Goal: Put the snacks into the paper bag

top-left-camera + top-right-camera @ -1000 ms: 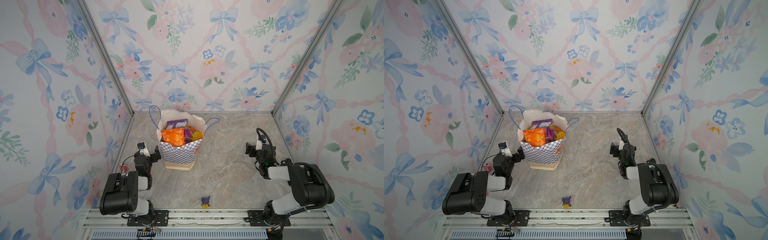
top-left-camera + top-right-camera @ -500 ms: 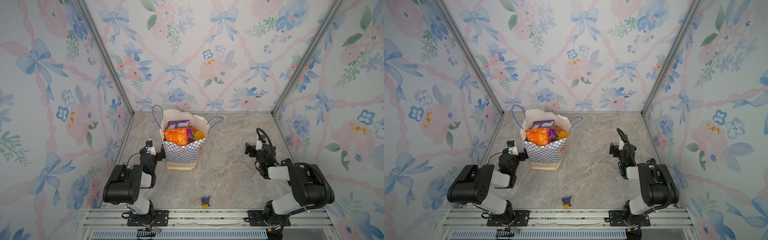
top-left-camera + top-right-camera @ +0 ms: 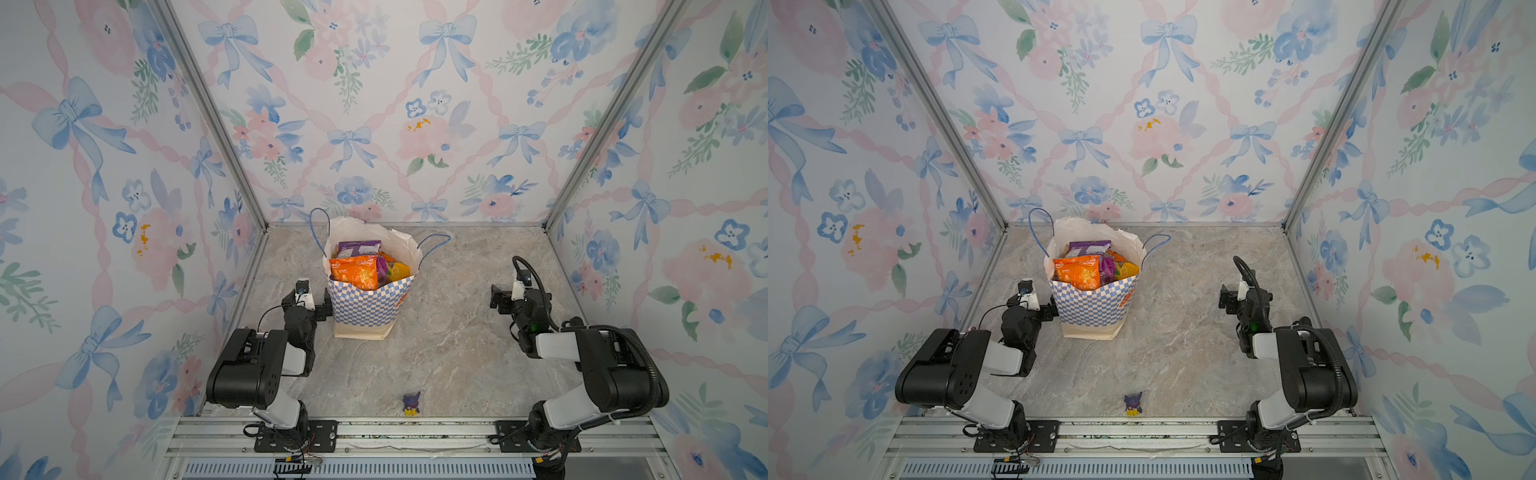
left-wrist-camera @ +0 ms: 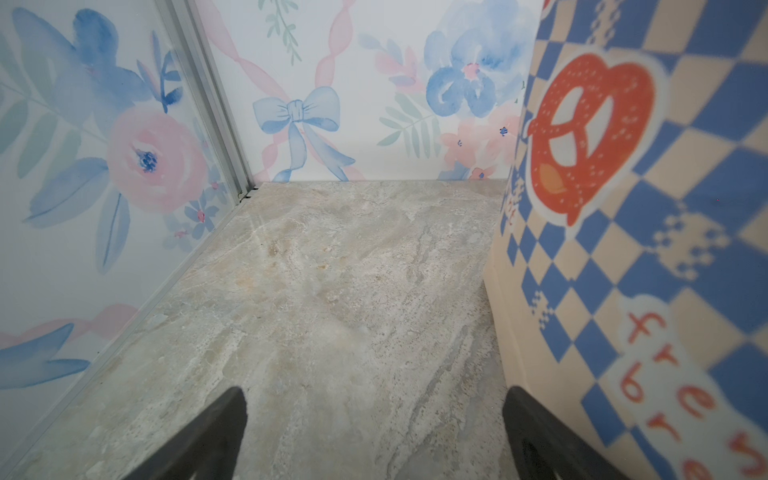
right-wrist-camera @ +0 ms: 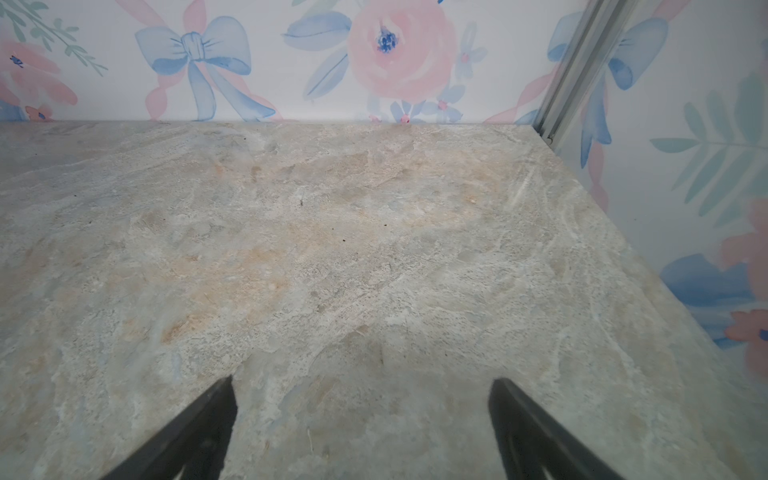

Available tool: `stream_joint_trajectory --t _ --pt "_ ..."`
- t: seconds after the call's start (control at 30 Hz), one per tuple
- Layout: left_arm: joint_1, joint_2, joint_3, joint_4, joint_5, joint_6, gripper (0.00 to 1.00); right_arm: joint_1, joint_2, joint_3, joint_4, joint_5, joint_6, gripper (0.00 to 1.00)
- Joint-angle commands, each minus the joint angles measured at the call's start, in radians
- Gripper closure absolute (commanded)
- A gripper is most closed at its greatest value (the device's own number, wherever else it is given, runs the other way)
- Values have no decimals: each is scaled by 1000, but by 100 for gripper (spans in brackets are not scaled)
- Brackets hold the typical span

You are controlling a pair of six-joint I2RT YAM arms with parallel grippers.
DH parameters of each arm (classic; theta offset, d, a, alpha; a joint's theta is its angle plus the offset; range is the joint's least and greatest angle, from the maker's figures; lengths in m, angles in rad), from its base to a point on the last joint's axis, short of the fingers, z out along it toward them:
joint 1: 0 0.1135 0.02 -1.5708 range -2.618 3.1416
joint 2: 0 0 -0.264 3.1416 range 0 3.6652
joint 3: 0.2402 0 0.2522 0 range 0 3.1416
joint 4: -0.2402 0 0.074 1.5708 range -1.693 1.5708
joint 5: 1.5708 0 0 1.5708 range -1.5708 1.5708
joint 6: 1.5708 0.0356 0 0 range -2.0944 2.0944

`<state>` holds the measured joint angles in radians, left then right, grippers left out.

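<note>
The paper bag (image 3: 370, 309) (image 3: 1096, 309) stands upright at the back left of the stone floor, checkered blue and white with a cream base. The snacks fill it to the rim: an orange packet (image 3: 355, 272) (image 3: 1077, 272) in front, a purple one (image 3: 359, 248) behind, a yellow one (image 3: 400, 270) to the right. My left gripper (image 3: 308, 305) (image 4: 374, 399) is open and low, right beside the bag's left wall (image 4: 623, 249), with one finger (image 4: 536, 428) against its checkered part. My right gripper (image 3: 500, 299) (image 5: 363, 386) is open over bare floor, far right of the bag.
A tiny purple-and-yellow figurine (image 3: 411, 404) (image 3: 1133, 404) stands near the front edge. Flowered walls close off the left, back and right sides. A metal rail runs along the front, where both arm bases are mounted.
My left gripper has slid right, up to the bag's left side, and the bag's top has shifted slightly right. The right arm has stayed in place.
</note>
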<state>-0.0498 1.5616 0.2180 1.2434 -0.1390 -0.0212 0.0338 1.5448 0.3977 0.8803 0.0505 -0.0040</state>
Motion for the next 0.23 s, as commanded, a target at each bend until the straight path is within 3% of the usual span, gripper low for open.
stream_joint_trajectory --t 0.0,0.2 --pt "-6 15 14 2 9 21 2 6 1 -7 28 9 3 3" --pt "-2 14 13 2 13 19 2 6 2 -7 28 9 4 4"
